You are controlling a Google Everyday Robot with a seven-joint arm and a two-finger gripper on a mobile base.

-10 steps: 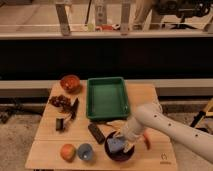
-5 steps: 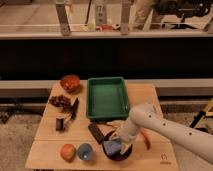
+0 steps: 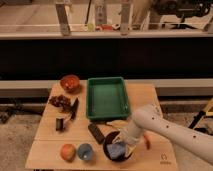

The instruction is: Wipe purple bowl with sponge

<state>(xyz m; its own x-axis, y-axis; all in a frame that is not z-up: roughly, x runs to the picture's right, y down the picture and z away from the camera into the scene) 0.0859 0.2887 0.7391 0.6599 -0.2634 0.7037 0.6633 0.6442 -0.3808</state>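
The purple bowl sits near the table's front edge, right of the small blue cup. My gripper reaches down into the bowl from the right, at the end of the white arm. A light blue sponge shows inside the bowl at the gripper's tip. The gripper holds the sponge against the bowl's inside.
A green tray stands in the middle of the wooden table. An orange-brown bowl is at the back left, dark grapes below it. A small blue cup and an orange fruit sit front left. A dark bar lies beside the purple bowl.
The arm's end has shifted slightly toward the front within the bowl, moving the sponge across its inside. The bowl stays in place.
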